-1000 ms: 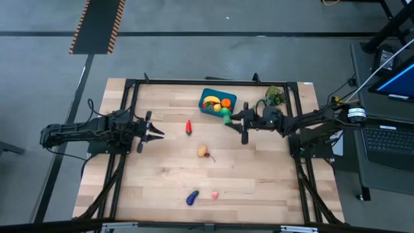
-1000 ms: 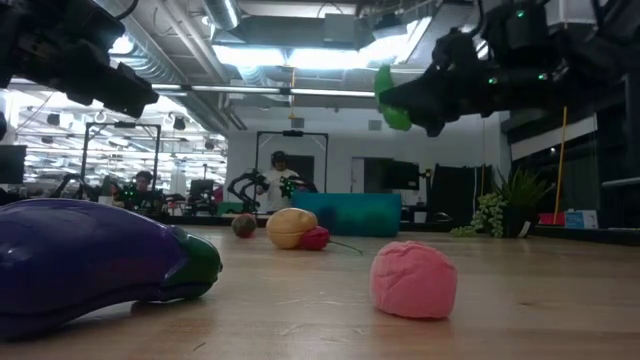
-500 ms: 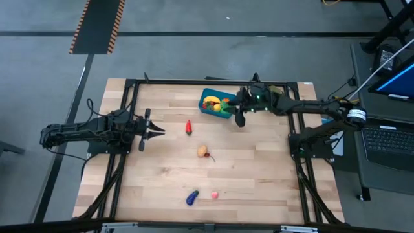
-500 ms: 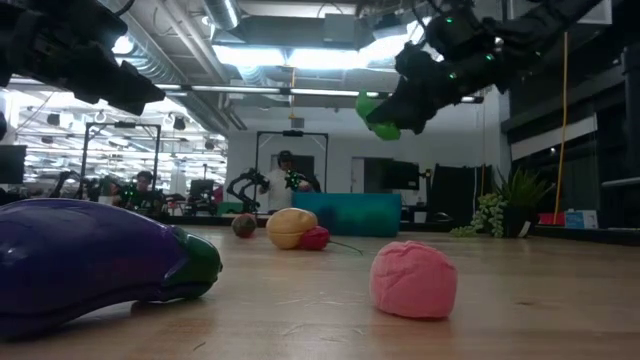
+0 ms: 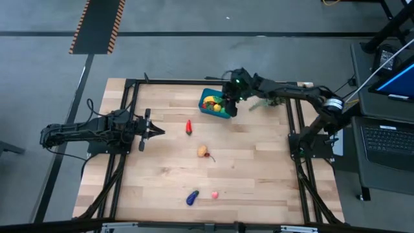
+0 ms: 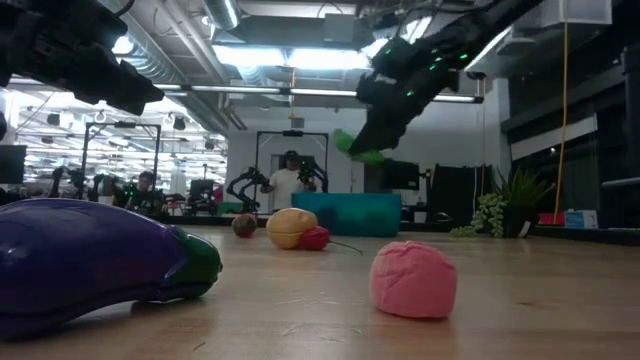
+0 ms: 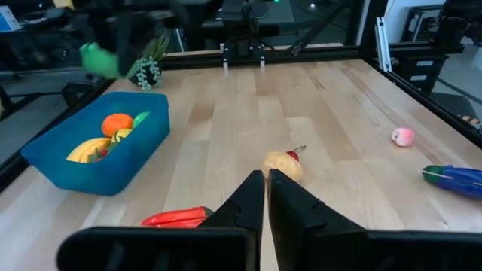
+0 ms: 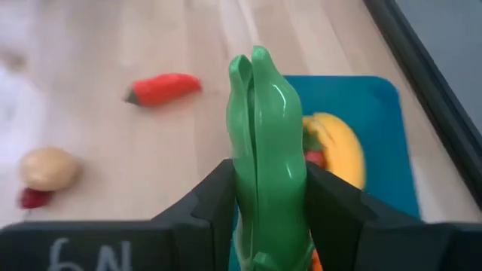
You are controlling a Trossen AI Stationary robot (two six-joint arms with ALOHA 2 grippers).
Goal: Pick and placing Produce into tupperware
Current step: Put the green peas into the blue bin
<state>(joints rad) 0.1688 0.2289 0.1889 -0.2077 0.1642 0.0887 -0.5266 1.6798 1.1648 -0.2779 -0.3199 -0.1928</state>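
**Even light above, glare and blur down low**

From overhead I get flat, bright, nearly shadowless light. My low camera stares into glaring ceiling lights (image 6: 270, 55); the near purple eggplant (image 6: 95, 262) is soft, out of focus. My right wrist picture smears at its edges.

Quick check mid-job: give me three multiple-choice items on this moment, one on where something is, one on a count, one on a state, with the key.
1. Where is the right hand?
A. over the tub's edge
B. beside the eggplant
C. off the table

2. How many produce pieces lie on the table outside the tub?
A. two
B. five
C. seven

3. What state is the left hand in?
A. shut on the pepper
B. shut, holding nothing
C. wide open

Key: 1 A, the high view shows it at the tub's right edge, gripping the green piece. 2 B, pepper, potato, small red stemmed piece, eggplant, pink piece. 3 B, its fingers meet with nothing between them in the left wrist view.
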